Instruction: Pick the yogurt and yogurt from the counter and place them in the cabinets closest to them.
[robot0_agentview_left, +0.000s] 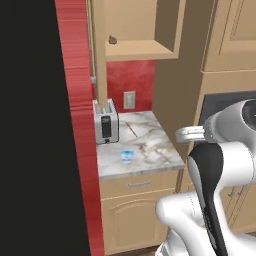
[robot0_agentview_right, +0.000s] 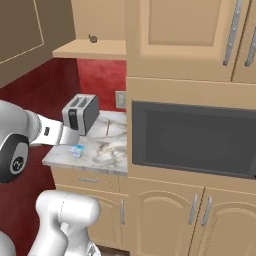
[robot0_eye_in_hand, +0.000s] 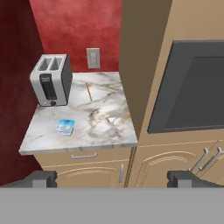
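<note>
yogurt (robot0_eye_in_hand: 65, 126) pale blue, white | counter (robot0_eye_in_hand: 107, 114) white-grey, brown veining | toaster (robot0_eye_in_hand: 51, 80) silver, black | wall (robot0_eye_in_hand: 76, 30) red

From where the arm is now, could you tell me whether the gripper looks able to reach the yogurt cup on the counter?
Probably yes: the yogurt cup stands alone near the counter's front edge, apart from the toaster, nothing above it.

A silver two-slot toaster (robot0_eye_in_hand: 50, 80) with a black front panel stands at the back left corner of the surface. A pale wall outlet (robot0_eye_in_hand: 92, 57) sits on the red backsplash (robot0_eye_in_hand: 76, 30). A dark built-in oven (robot0_agentview_right: 192, 137) fills the tall tan unit alongside.
</note>
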